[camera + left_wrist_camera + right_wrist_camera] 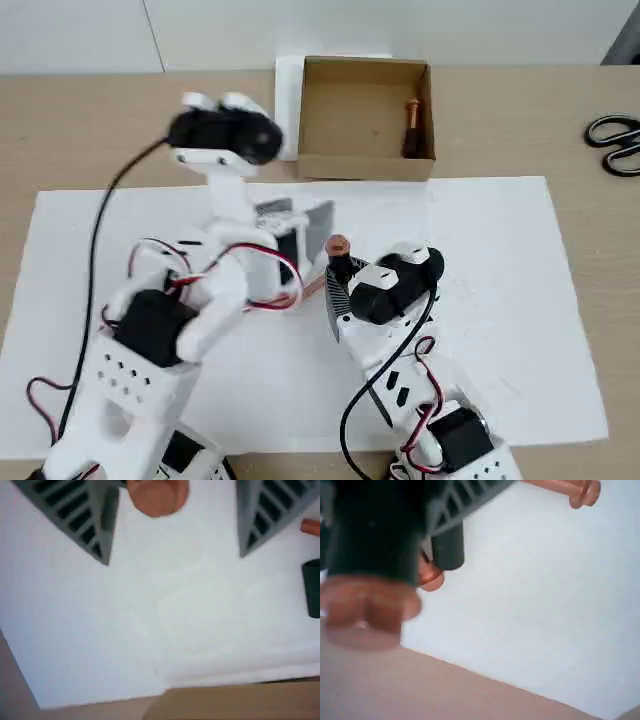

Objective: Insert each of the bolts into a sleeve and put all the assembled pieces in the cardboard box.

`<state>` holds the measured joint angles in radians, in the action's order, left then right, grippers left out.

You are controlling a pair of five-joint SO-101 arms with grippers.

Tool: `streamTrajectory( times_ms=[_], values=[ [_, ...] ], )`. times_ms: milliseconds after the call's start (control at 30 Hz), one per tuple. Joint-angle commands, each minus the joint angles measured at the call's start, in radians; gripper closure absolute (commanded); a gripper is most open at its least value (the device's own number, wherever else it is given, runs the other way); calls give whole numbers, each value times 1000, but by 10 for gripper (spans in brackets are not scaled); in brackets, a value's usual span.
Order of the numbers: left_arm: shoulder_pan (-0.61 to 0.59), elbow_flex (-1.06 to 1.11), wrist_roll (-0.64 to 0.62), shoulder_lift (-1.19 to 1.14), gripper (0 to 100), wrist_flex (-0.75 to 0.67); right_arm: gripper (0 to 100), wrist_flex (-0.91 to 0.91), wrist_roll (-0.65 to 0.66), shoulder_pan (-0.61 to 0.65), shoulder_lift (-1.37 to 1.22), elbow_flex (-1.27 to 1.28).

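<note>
Right gripper (pixel 336 285) is clamped on a dark sleeve (pixel 341 266) with a copper bolt head (pixel 337 244) showing at its far end, so this one looks assembled. From above, its long axis runs roughly near-to-far; its tilt is unclear. It sits mid-paper (pixel 500 300), just right of the left gripper (pixel 172 557), whose jaws are spread wide and hold nothing. A loose bolt (pixel 157 497) shows between them, touching neither, probably lying on the sheet. The cardboard box (pixel 365 168) lies far and slightly right of the held piece, top open, with one finished piece (pixel 411 125) inside against its right wall. Likely next move: carry the held piece far, over the box's near wall, and drop it. The right arm has it, and the paper between claw and box is bare. The left claw is close on the left, so clearance is tight on that side and open to the right. Scissors (pixel 615 143) lie well apart at the table's (pixel 100 130) right edge.
</note>
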<state>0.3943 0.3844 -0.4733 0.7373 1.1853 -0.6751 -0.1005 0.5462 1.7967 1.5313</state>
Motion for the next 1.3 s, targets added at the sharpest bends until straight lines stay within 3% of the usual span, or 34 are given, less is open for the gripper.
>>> streamTrajectory(
  times_ms=[0,200,367,567,667,767,1267],
  values=[
    [-115,-85,-2,25,840,52,995,10,-6,4,18,11],
    [-379,-188,15,25,839,241,995,2,0,-101,18,15],
    [-566,-232,127,23,840,468,995,-117,199,-191,18,-51],
    [-948,-229,245,17,840,503,995,-148,215,-286,2,-227],
    [-1068,-228,259,15,840,505,995,-131,273,-326,-107,-331],
    [-1122,-226,310,17,840,508,995,-22,284,-369,-312,-462],
    [-1128,-125,428,21,840,503,995,349,276,-377,-1477,-1250]
  ],
)
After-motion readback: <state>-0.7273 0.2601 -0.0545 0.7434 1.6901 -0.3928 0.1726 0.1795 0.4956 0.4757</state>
